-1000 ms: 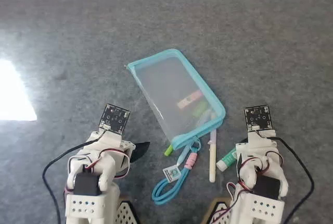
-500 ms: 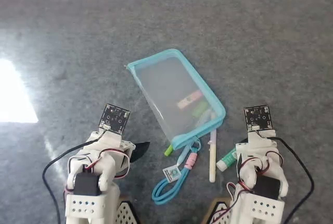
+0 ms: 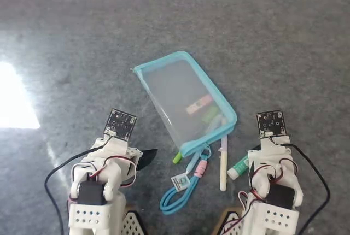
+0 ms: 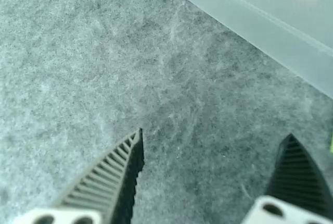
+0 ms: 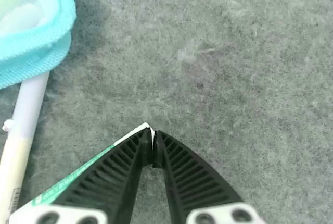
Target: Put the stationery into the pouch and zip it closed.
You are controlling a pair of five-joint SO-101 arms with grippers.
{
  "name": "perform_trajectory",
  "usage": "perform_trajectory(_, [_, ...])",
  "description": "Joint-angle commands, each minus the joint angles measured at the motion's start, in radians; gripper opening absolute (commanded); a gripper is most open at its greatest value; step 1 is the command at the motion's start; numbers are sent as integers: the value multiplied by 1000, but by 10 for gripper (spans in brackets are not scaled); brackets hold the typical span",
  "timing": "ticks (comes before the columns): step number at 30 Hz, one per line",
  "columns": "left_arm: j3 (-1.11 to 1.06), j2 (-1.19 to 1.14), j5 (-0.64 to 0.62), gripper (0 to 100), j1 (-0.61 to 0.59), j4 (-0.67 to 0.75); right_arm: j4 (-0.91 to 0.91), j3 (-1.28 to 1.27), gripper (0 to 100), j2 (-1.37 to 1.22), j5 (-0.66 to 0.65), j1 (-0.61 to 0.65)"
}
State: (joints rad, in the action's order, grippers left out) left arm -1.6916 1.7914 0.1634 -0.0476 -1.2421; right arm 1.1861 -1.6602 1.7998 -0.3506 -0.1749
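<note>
A clear pouch (image 3: 183,98) with a turquoise zip border lies slantwise in the middle of the table, holding a pink and a green item (image 3: 199,104). At its near end a cream pen (image 3: 223,164) sticks half out, with a green tip (image 3: 176,158) beside it. A white-and-green tube (image 3: 238,165) lies close to the right arm. My left gripper (image 4: 213,136) stands open over bare table beside the pouch's long edge (image 4: 270,5). My right gripper (image 5: 152,133) is shut, tips touching with nothing between them, just past the tube (image 5: 73,179) and the pen (image 5: 23,125).
A blue looped strap (image 3: 178,194) with a pink clasp and a small tag trails from the pouch's near corner, between the two arms. A bright patch of light (image 3: 13,98) falls on the table's left side. The grey table surface (image 3: 273,49) stretches wide beyond the pouch.
</note>
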Motion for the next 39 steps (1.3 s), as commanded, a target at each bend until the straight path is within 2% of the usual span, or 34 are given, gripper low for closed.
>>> perform_trajectory(1, [7, -5, -8, 372, 5, -5, 10, -21, 9, 13, 9, -4])
perform_trajectory(11, [7, -5, -9, 372, 6, 0, 1, -8, 9, 16, 2, 47])
perform_trajectory(13, [7, -5, -8, 372, 6, 2, -25, 20, 9, 16, -43, 70])
perform_trajectory(16, [7, -5, -6, 372, 5, 3, -38, 107, 9, 16, -195, 81])
perform_trajectory(23, [7, -5, -6, 372, -2, 37, 94, 387, 10, -58, -226, 179])
perform_trajectory(26, [7, -5, -3, 372, -31, 37, 91, 468, 10, -251, -229, 252])
perform_trajectory(29, [7, -5, -17, 372, -153, 75, 105, 571, 10, -529, -206, 386])
perform_trajectory(35, [7, -5, -221, 372, -325, 115, 157, 763, 10, -1084, 6, 743])
perform_trajectory(39, [7, -5, -299, 372, -361, 112, 216, 895, 17, -1346, 75, 883])
